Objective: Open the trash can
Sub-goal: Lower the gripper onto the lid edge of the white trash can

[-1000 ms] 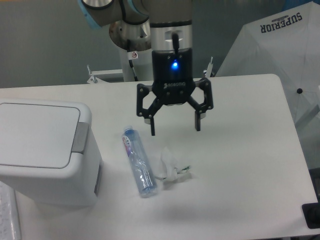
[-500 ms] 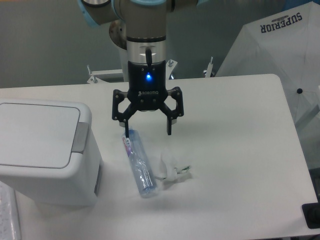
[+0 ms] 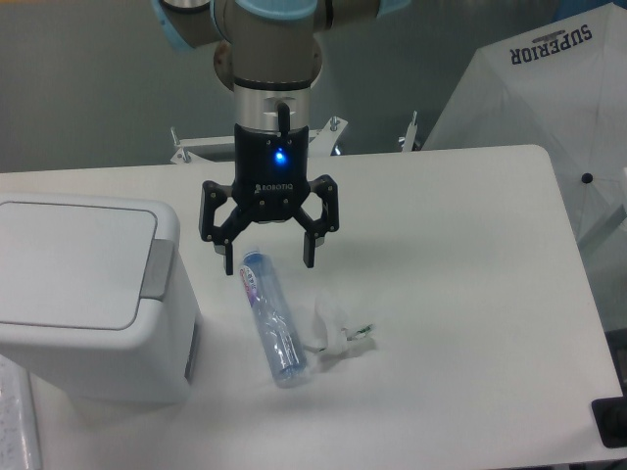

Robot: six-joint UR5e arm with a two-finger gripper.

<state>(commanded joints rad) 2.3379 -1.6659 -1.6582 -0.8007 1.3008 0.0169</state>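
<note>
Right now the jaws stand wide apart with nothing between them, fingers pointing down. The gripper (image 3: pixel 267 262) hangs over the table (image 3: pixel 460 294), high above the far end of a clear plastic bottle (image 3: pixel 271 318) that lies on its side, its length running from far-left to near-right. A blue light glows on the black gripper body, and the arm (image 3: pixel 274 59) rises straight up out of view. Just right of the bottle lies a crumpled bit of clear wrapper (image 3: pixel 338 335). Off to the left, apart from the gripper, sits the trash can (image 3: pixel 93 299), its flat lid closed, the grey push-button strip (image 3: pixel 157 267) on the side facing the bottle. At far right a white umbrella (image 3: pixel 549 108) leans beyond the table.
</note>
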